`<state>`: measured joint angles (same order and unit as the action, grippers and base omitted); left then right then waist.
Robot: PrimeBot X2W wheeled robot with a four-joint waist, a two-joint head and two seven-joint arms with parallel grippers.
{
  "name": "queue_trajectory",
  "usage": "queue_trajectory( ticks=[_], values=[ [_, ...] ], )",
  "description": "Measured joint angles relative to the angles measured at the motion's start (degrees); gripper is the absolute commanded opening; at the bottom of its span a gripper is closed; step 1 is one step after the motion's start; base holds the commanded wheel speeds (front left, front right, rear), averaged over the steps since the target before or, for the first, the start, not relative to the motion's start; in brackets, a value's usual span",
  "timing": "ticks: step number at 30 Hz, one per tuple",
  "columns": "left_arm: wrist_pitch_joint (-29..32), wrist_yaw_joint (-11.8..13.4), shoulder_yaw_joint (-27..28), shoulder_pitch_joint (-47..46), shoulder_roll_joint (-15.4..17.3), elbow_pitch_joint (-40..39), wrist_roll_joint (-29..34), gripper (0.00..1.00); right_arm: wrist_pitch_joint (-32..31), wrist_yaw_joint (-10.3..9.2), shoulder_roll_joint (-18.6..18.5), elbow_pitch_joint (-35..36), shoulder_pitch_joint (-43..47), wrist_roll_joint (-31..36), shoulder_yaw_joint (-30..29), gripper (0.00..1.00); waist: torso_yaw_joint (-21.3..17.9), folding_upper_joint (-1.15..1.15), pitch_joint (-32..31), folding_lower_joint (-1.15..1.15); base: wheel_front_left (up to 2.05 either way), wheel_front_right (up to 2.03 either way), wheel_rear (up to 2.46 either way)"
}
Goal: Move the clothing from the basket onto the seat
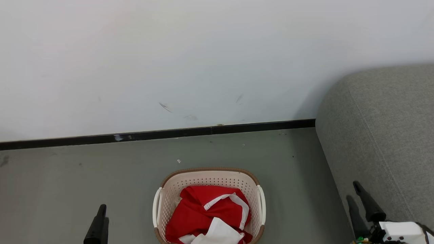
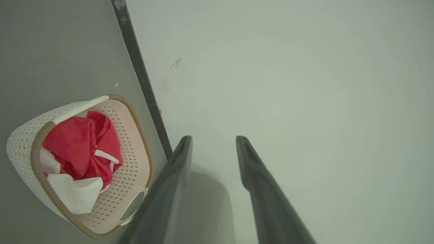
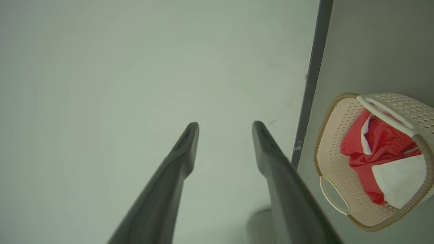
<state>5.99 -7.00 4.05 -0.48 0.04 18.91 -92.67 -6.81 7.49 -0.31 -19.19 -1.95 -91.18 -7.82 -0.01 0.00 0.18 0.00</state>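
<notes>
The basket (image 1: 210, 170) is a cream perforated tub with a brown rim, standing on the floor at the bottom middle of the head view. The clothing (image 1: 200, 211), red with white panels, lies bunched inside it. The grey seat (image 1: 383, 128) rises at the right. My left gripper (image 1: 101, 207) hovers left of the basket and is open and empty in its wrist view (image 2: 213, 139). My right gripper (image 1: 352, 191) hangs by the seat's front edge, likewise open and empty (image 3: 225, 124). Both wrist views show the basket (image 2: 130, 149) (image 3: 330, 145) and the clothing (image 2: 74, 142) (image 3: 383, 145) off to one side.
A pale wall (image 1: 203, 61) with a black skirting strip (image 1: 162, 134) runs behind the basket. Grey floor (image 1: 84, 169) spreads to the left and between the basket and the seat.
</notes>
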Motion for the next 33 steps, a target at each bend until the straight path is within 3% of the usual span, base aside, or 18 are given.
queue_trajectory(
  ticks=[12,21,33],
  values=[
    [-1.8,0.1,-1.6,0.6,0.0,-1.0,0.3,1.00,1.8,0.01,0.0,1.3,0.8,1.5,0.4,1.00,0.0,0.00,0.1,0.00,0.00,0.00,0.00],
    [-3.8,0.1,-3.7,0.6,0.2,-2.1,3.9,1.00,3.9,0.00,-2.0,2.6,0.8,8.1,1.5,1.00,-0.1,0.00,0.0,0.05,0.00,0.00,0.00],
    [-6.2,0.1,-6.3,0.6,2.6,-2.6,15.0,1.00,6.4,0.00,-3.6,4.6,0.9,22.1,1.9,1.00,-0.3,0.00,-0.7,0.62,0.00,0.00,0.00]
  ],
)
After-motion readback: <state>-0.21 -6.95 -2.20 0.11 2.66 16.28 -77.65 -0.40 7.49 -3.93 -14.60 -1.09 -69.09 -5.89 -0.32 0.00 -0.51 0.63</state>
